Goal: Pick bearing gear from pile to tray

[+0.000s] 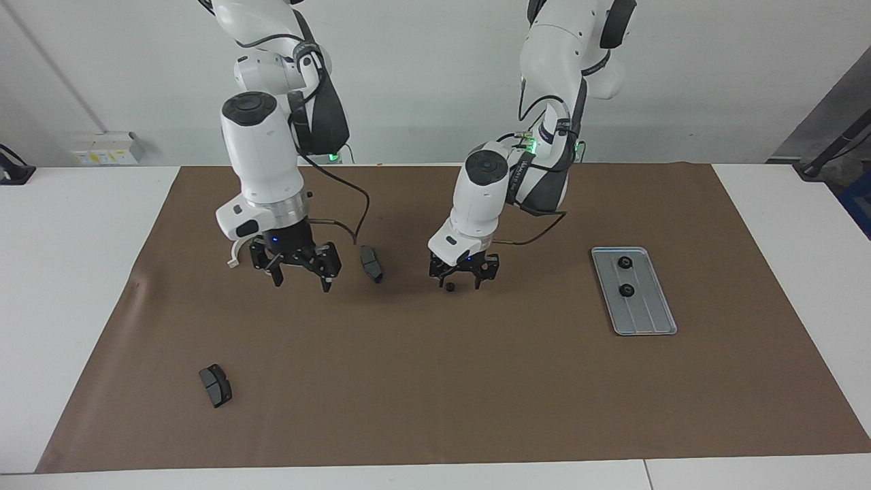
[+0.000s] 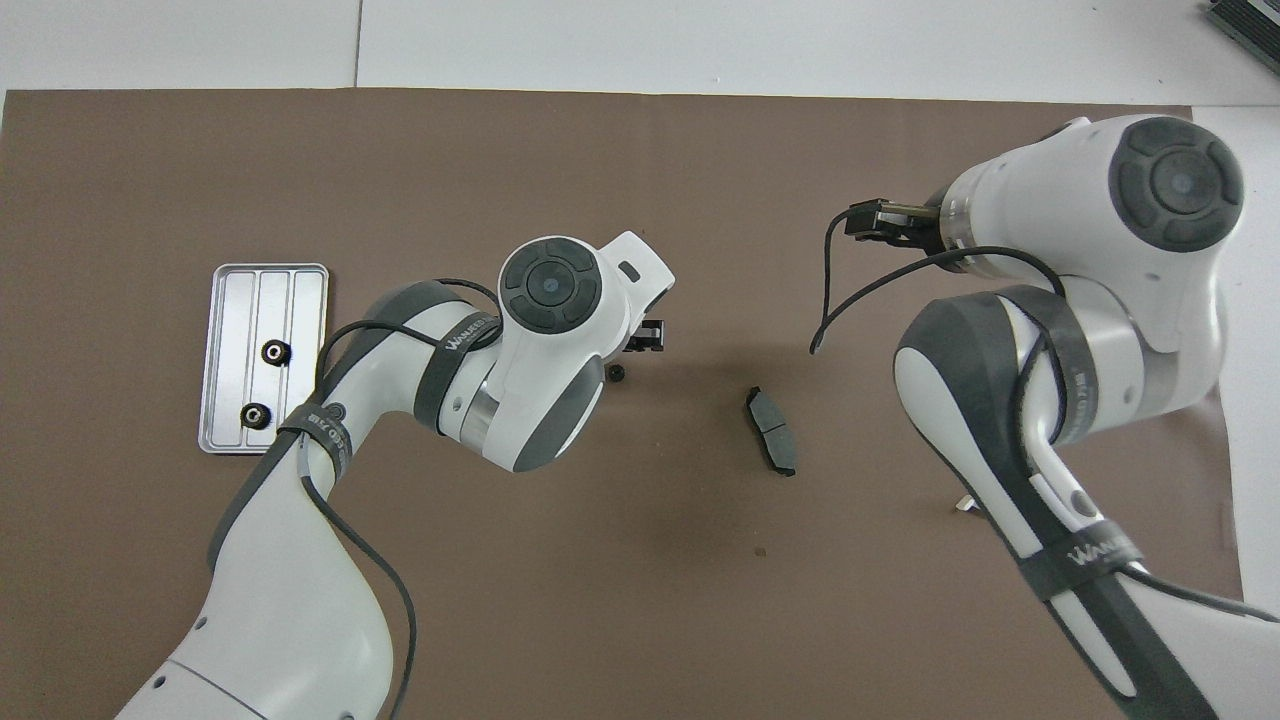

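The left hand is seen spread over a small black ring on the bench, two rings lie in the tray, the right hand hangs spread; "WANKEED" is lettered on an arm strap.

Even bright light, soft shadows.

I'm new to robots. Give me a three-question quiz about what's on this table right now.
1. How many black rings lie in the tray?
2. True or false: the left gripper hovers over the tray.
3. What does the right gripper hold? A) a ring B) a pad C) nothing

Key:
1. Two: one ring nearer the robots, another farther.
2. False. It is low around the loose ring on the mat.
3. C. Its jaws are open, empty, beside a dark pad.
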Controlling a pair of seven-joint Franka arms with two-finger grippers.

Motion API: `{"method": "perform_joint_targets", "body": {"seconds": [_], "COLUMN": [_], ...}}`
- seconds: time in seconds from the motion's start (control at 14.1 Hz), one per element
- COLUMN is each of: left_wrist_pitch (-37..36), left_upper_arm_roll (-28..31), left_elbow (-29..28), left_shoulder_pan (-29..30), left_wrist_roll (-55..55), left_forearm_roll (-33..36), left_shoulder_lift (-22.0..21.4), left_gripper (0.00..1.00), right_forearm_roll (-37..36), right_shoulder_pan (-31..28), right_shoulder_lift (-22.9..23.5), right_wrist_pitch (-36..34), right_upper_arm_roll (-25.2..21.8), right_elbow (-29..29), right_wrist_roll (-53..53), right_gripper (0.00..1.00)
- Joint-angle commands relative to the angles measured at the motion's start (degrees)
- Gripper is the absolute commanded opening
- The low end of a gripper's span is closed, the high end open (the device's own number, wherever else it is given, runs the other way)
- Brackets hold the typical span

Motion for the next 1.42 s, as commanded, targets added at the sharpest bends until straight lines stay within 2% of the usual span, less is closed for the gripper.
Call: {"method": "perform_joint_targets", "body": {"seconds": [0.0,0.28,0.5,0.64,0.99,1.21,1.35], "left_wrist_pitch": [-1.09,1.9,3.74,4.54,5.59,5.86,5.95], "left_upper_arm_roll": [1.13,1.13,1.13,1.13,1.04,1.04,1.13], "left_elbow": [1.39,-2.91,-5.64,-6.35,-6.88,-6.7,-6.18], "left_shoulder_pan": [-1.34,-2.22,-3.27,-3.71,-3.8,-3.98,-4.5], "left_wrist_roll": [-0.79,-0.79,-0.79,-0.79,-0.7,-0.7,-0.7], "left_forearm_roll": [2.21,2.39,2.39,2.39,2.39,2.39,2.39], "left_shoulder_lift": [1.21,1.04,0.51,0.42,0.51,1.21,1.74], "left_gripper": [0.82,0.79,0.76,0.73,0.63,0.54,0.47], "right_forearm_roll": [0.33,0.94,0.94,0.94,0.94,0.68,1.03], "right_shoulder_pan": [-4.47,-8.6,-9.75,-10.19,-16.77,-17.4,-18.27], "right_shoulder_lift": [-4.53,-9.45,-11.39,-13.32,-18.95,-18.09,-13.7], "right_wrist_pitch": [-5.07,-13.25,-17.12,-20.19,-29.94,-30.93,-33.91], "right_upper_arm_roll": [0.98,0.89,0.89,0.89,3.26,4.58,4.67], "right_elbow": [-0.91,-0.83,-0.65,-0.48,-0.12,1.18,7.14], "right_wrist_roll": [-6.85,-10.12,-12.23,-12.94,-17.24,-17.24,-17.24], "right_gripper": [1.0,1.0,1.0,1.0,1.0,1.0,1.0]}}
